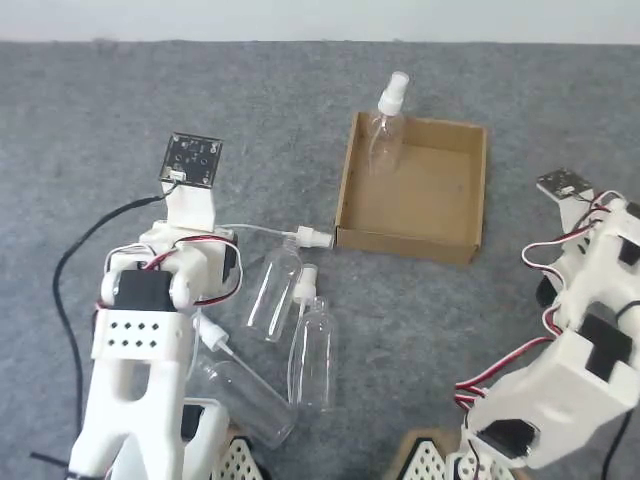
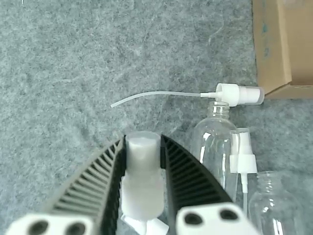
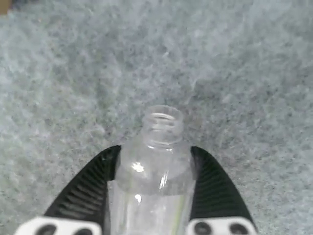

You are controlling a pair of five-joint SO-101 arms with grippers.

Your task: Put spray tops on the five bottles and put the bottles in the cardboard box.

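My left gripper [image 2: 142, 143] is shut on a white spray top [image 2: 142, 181] well above the grey carpet. Close beside it a clear open-necked bottle [image 2: 212, 142] lies with a long-tubed spray top [image 2: 237, 93] at its mouth. A second loose top [image 2: 243, 156] rests by another bottle [image 2: 271, 205]. My right gripper [image 3: 155, 149] is shut on a clear bottle [image 3: 159, 161] with no top, its neck pointing away over the carpet. In the cardboard box [image 1: 345, 185], one bottle [image 1: 387, 125] with a spray top leans in the far left corner.
Two bottles lie between the arms: [image 1: 275, 285], [image 1: 313, 350] and one [image 1: 245, 395] near the left arm's base [image 1: 135, 400]. The right arm [image 1: 570, 360] stands to the right of the box. Grey carpet [image 1: 500, 320] covers the table.
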